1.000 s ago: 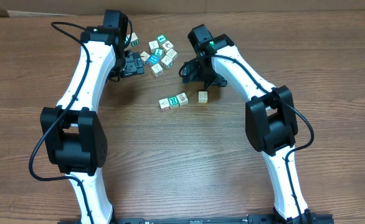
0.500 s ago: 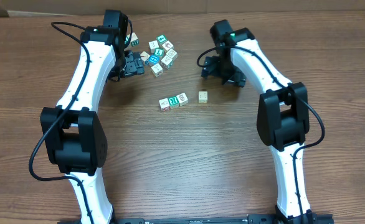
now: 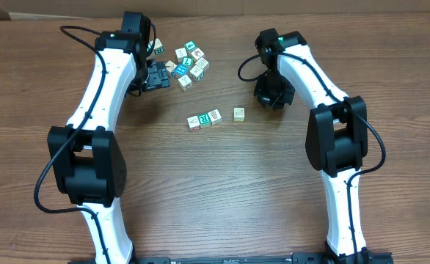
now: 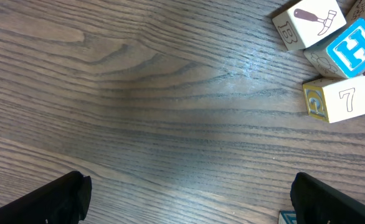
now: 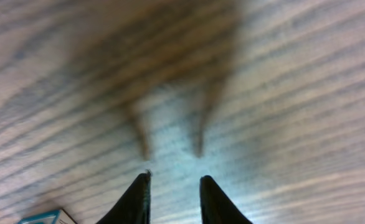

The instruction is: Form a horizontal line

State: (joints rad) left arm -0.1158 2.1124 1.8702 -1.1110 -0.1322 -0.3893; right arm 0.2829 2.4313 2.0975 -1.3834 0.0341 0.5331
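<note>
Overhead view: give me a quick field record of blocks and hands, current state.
line so far: red-marked cube, green-marked cube and white cube touching, slightly slanted
tan cube: right of the trio, separated by a gap
loose pile: white, teal and green cubes clustered at the table's far side
left hand: open, empty, beside the pile; cube marked 7 ahead of it
right hand: fingers narrowed, nothing between them, over bare wood right of the tan cube
table: brown wood grain
</note>
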